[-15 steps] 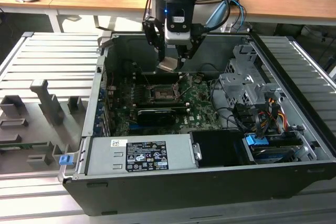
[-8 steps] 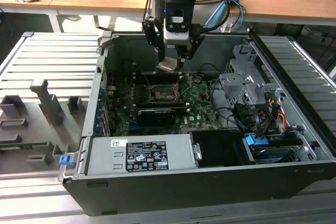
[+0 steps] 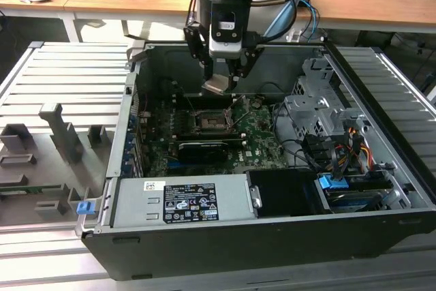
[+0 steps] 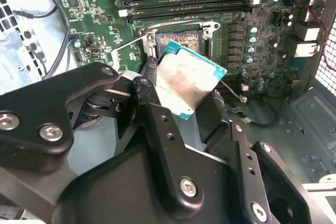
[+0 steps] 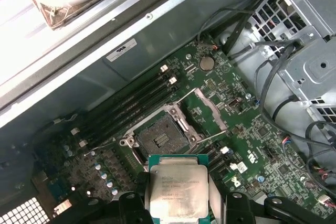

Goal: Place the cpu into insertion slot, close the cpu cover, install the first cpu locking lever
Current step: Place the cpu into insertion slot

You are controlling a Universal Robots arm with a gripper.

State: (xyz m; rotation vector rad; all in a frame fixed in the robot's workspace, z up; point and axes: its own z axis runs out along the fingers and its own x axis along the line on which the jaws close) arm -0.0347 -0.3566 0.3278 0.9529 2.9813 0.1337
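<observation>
The first step is in hand: the black two-fingered gripper [image 3: 224,76] hangs inside the open black computer case [image 3: 272,250], which lies on a ribbed grey metal worktop [image 3: 61,73]. Its jaws are clamped on the small square cpu with the tan-silver metal face [image 3: 216,86], gripping it by two opposite edges. The chip is in the air, apart from the green circuit board [image 3: 262,134] and not yet seated. In the exterior view it sits above and just behind the small square black insertion slot with the silvery rim [image 3: 208,122].

In the first wrist view the slot [image 5: 160,140] lies bare and unobstructed. The thin silvery-grey cpu cover frame [image 5: 210,107] is swung up and away on one side of it, so the cover is not closed.

In the second wrist view the chip [image 4: 189,85] looks tilted against the board. By my judgement, seating it calls for levelling it, squaring its edges to the socket rim, and a straight, gentle descent.

Room is tight. The long black memory slots [image 5: 131,111] run just beside the socket, and the raised cover stands at its other side. The grey metal drive cage [image 3: 317,110] and its cables are well apart.
</observation>
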